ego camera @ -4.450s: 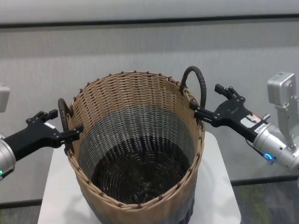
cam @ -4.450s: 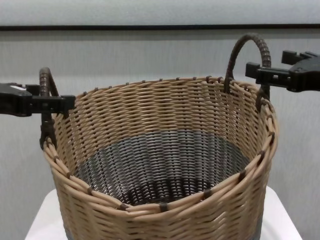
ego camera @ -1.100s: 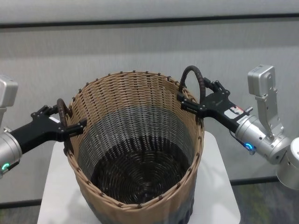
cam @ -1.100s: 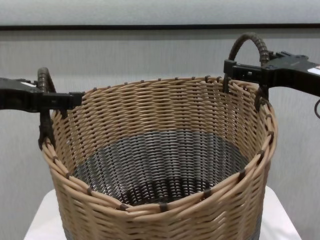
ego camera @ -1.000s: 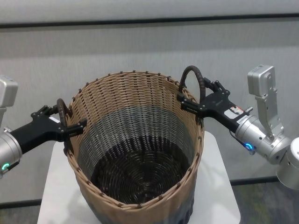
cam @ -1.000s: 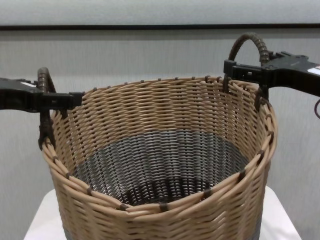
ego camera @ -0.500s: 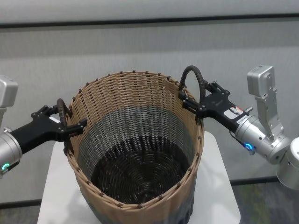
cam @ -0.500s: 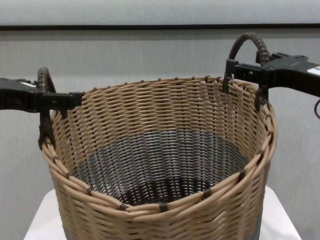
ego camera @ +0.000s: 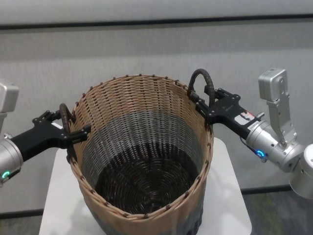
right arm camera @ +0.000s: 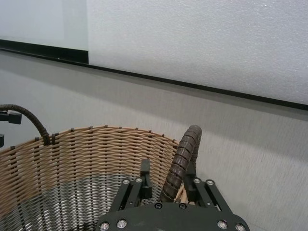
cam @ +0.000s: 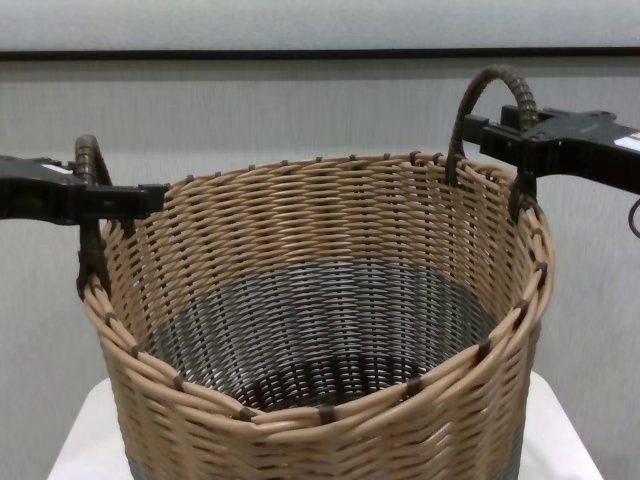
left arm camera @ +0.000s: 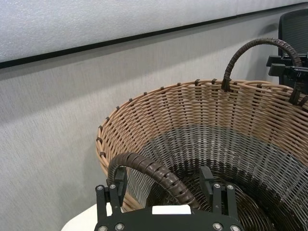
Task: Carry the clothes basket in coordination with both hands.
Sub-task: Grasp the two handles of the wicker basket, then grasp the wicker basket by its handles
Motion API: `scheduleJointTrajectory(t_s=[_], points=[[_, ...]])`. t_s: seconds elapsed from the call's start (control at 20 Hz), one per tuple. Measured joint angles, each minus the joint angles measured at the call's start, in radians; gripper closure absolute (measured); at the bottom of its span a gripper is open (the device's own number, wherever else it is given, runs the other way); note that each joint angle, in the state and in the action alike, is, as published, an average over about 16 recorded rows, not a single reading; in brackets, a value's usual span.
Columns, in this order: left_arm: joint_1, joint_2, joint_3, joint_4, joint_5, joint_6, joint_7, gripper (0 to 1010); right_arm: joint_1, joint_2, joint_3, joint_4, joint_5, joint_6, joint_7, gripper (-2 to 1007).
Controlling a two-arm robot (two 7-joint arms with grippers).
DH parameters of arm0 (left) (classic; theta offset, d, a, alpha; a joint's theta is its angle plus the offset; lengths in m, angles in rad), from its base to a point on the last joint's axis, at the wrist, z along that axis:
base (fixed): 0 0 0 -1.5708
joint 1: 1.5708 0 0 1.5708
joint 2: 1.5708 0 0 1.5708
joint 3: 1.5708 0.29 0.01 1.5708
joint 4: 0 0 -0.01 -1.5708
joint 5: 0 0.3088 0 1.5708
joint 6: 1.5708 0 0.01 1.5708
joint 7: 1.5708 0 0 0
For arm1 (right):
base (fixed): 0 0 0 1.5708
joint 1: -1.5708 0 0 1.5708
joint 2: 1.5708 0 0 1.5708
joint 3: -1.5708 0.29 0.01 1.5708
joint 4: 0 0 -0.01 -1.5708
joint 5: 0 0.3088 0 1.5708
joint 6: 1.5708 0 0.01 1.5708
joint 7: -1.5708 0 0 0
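The clothes basket (ego camera: 142, 147) stands upright on a small white table (ego camera: 61, 196); it also shows in the chest view (cam: 320, 220). My left gripper (ego camera: 73, 125) is open, one finger on each side of the left loop handle (left arm camera: 154, 173), with wide gaps. My right gripper (ego camera: 206, 98) straddles the upright right loop handle (right arm camera: 185, 149). Its fingers (right arm camera: 145, 173) are much closer together, with a small gap still showing on one side. The basket is empty inside.
A grey wall with a black stripe (ego camera: 156, 22) runs close behind the basket. The white table's edge (cam: 85, 440) shows under the basket. A dark chair back (left arm camera: 293, 29) stands beyond the right handle.
My right gripper's fingers have drawn in around the right handle over the last second. The left gripper and the basket have not moved.
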Motion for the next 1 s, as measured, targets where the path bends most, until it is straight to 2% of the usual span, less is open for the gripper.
scheduleJointTrajectory(t_s=[0.5,0.75,1.0], points=[[0.000,0.000,0.000,0.000,0.000,0.000,0.000,16,0.000,0.000,0.000,0.001,0.000,0.000,0.000,846],[0.000,0.000,0.000,0.000,0.000,0.000,0.000,55,0.000,0.000,0.000,0.001,0.000,0.000,0.000,929],[0.000,0.000,0.000,0.000,0.000,0.000,0.000,150,0.000,0.000,0.000,0.001,0.000,0.000,0.000,974]])
